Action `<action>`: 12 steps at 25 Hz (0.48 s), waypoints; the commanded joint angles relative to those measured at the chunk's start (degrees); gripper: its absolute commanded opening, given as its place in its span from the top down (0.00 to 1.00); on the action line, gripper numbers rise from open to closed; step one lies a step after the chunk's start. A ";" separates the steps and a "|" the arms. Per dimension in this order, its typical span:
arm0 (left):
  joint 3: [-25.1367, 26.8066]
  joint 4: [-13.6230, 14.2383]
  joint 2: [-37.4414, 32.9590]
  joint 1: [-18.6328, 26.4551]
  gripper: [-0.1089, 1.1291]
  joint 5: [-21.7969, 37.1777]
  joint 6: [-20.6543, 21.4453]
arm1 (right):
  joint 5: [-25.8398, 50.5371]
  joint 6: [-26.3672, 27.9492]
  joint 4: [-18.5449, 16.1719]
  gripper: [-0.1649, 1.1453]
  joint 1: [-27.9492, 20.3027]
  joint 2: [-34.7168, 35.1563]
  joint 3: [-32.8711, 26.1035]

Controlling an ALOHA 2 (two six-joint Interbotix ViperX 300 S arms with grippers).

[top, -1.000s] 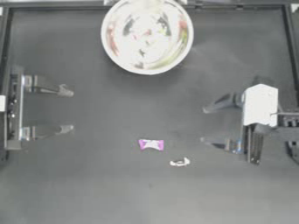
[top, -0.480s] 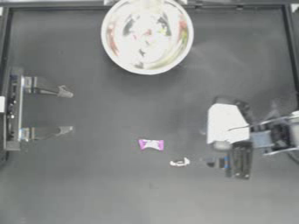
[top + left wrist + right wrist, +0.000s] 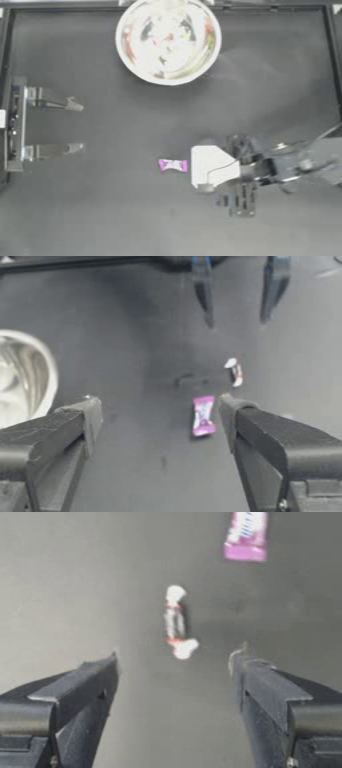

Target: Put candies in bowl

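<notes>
A white candy (image 3: 176, 623) lies on the dark table (image 3: 100, 210), with a purple candy (image 3: 173, 165) just beside it; both are well apart from the bowl (image 3: 130, 60), which already holds some sweets. Within the last second the right gripper (image 3: 174, 662) has swung in from the right side to hang over the white candy, jaws wide, probably about to grasp. The left gripper (image 3: 75, 126) stays parked at the left, jaws wide.

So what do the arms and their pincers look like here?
Both are dark. The left pincer has two blocky charcoal jaws tapering to pale-edged tips. The right pincer looks the same, and from above its wrist carries a white boxy housing and a thin cable.
</notes>
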 commanded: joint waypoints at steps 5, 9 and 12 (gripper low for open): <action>-0.26 -0.70 0.09 0.09 0.10 -0.35 0.00 | -0.35 -2.72 0.97 0.15 0.09 4.92 -3.96; -0.26 -0.88 0.09 0.09 0.10 -0.44 0.00 | -0.44 -2.72 0.62 0.15 0.00 7.38 -4.92; -0.26 -0.88 0.18 0.09 0.10 -0.35 0.00 | -0.44 -2.72 0.53 0.16 0.00 8.70 -5.27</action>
